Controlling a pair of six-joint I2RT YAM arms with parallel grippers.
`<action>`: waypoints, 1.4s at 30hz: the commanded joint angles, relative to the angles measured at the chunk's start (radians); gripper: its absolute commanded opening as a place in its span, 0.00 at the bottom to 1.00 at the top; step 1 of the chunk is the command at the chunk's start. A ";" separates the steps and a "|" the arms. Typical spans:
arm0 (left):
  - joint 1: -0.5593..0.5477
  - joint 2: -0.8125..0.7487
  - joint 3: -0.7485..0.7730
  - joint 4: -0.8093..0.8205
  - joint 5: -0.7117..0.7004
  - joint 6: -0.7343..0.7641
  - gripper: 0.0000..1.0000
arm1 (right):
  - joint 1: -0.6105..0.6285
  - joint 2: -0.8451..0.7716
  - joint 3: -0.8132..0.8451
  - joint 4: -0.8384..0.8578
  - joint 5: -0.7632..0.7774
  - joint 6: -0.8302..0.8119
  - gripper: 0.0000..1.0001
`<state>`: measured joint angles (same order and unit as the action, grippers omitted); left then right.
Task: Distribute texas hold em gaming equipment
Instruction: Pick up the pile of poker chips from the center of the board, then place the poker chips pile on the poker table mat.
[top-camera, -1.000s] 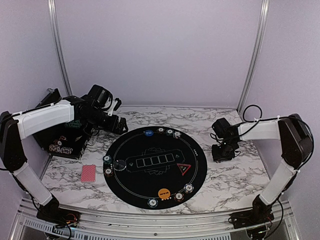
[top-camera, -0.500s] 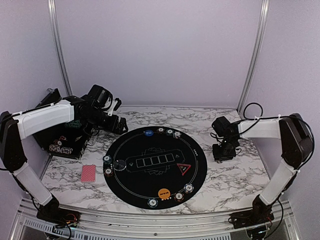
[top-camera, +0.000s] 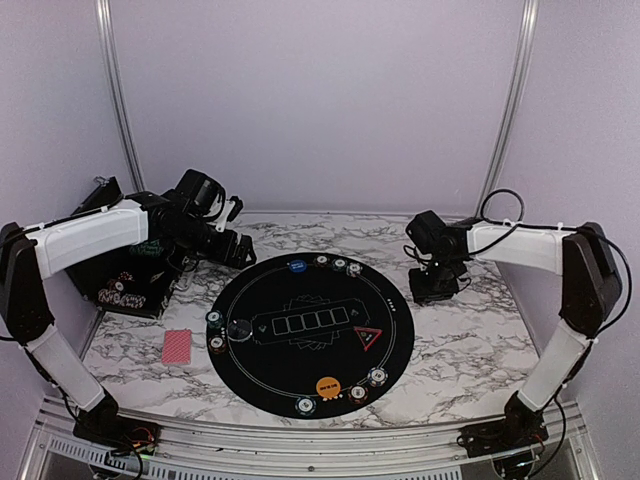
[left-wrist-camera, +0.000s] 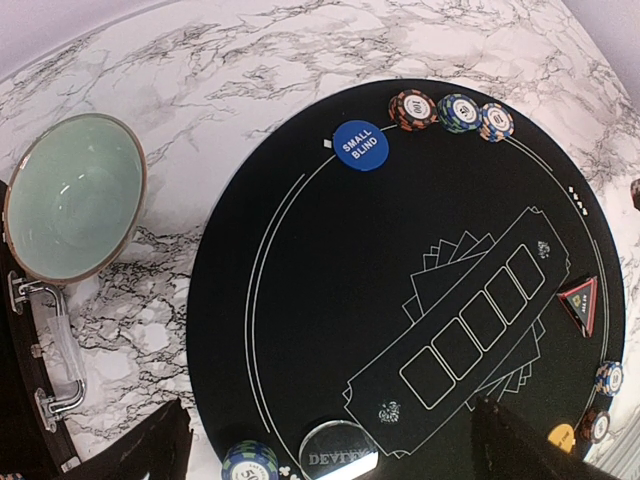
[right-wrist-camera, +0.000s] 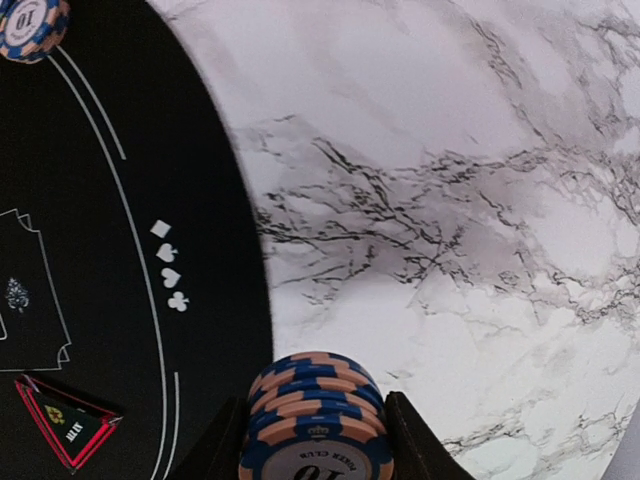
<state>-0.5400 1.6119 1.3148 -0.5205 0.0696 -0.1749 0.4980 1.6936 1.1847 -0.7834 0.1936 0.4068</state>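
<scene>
My right gripper (top-camera: 436, 288) hangs just off the right edge of the black mat (top-camera: 300, 360), shut on a stack of blue-and-orange poker chips (right-wrist-camera: 315, 395). My left gripper (top-camera: 236, 250) is open and holds nothing; it hovers over the mat's far left rim. On the mat lie a blue small-blind button (left-wrist-camera: 360, 146), three chips (left-wrist-camera: 456, 112) beside it, a clear dealer disc (left-wrist-camera: 335, 455), a red triangle marker (top-camera: 367, 337), an orange button (top-camera: 327, 386) and more chips (top-camera: 377, 376) near the front rim. A red-backed card deck (top-camera: 177, 346) lies on the marble to the left of the mat.
A teal bowl (left-wrist-camera: 72, 195) stands on the marble at the far left, beside a black case (top-camera: 125, 290) with chips in it. Marble table (top-camera: 470, 350) stretches right of the mat. Walls close in behind and on both sides.
My right gripper has moved left and a little back, toward the mat's right edge, with the chip stack still in it. The left arm has not moved.
</scene>
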 joint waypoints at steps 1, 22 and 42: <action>0.006 0.003 -0.007 0.005 -0.015 0.003 0.99 | 0.068 0.045 0.109 -0.050 0.026 0.005 0.24; 0.018 0.009 0.003 -0.021 -0.096 -0.019 0.99 | 0.458 0.465 0.638 -0.164 0.005 0.020 0.24; 0.021 0.013 0.005 -0.023 -0.075 -0.019 0.99 | 0.547 0.607 0.750 -0.174 -0.040 0.017 0.47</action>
<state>-0.5236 1.6119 1.3148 -0.5224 -0.0090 -0.1947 1.0416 2.3054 1.8992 -0.9516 0.1570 0.4183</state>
